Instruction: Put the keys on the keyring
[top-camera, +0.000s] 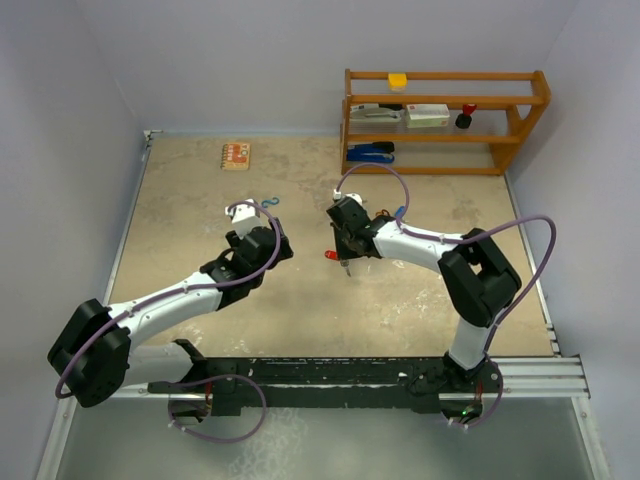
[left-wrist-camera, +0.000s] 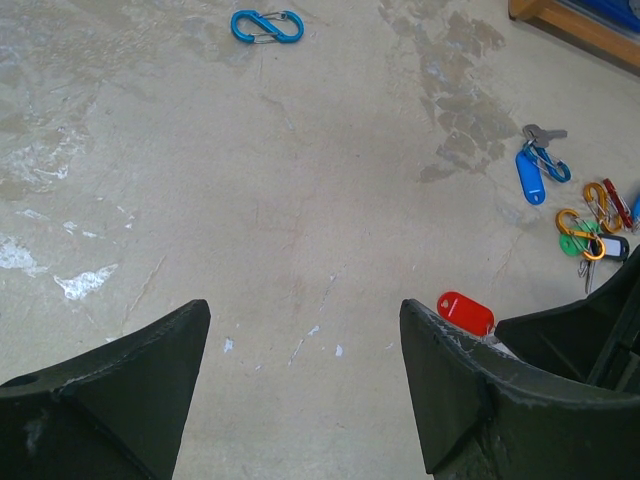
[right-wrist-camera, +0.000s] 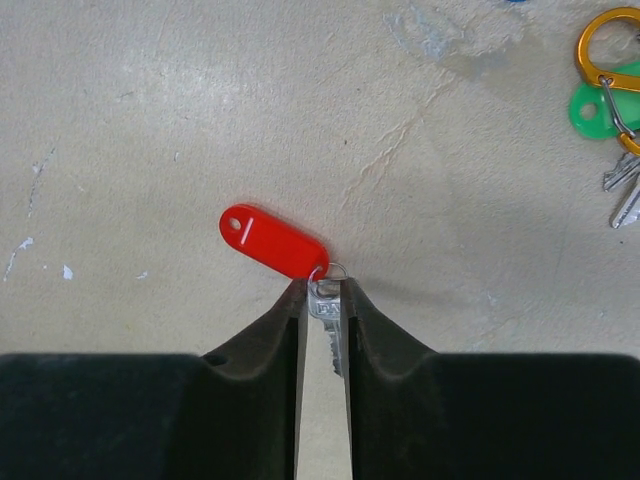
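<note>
Right wrist view: the right hand (right-wrist-camera: 322, 300) has its two dark fingers slightly open around the silver blade of the red-tagged key (right-wrist-camera: 326, 312). The key's head pokes out past the fingertips. A small ring (right-wrist-camera: 336, 269) at the head joins it to the red plastic tag (right-wrist-camera: 272, 242), which points away to the upper left, on the beige surface (right-wrist-camera: 150, 120). At the right edge of this view lie an orange clip (right-wrist-camera: 600, 45), a green tag (right-wrist-camera: 596, 106) and the tips of two more keys (right-wrist-camera: 622, 185), well apart from the red-tagged key.

From the left wrist camera, the left hand (left-wrist-camera: 303, 318) stands wide open with nothing between its fingers, only bare surface below. A blue S-shaped clip (left-wrist-camera: 266, 26) lies alone far ahead of it. To the right is a loose cluster of the other keys: one with a blue tag (left-wrist-camera: 530, 178) hooked to a blue clip, then orange and red clips with green and black tags nearby.

From above, both hands meet near the middle of the surface, the left one just left of the right. A wooden shelf (top-camera: 445, 120) stands at the far right corner.
</note>
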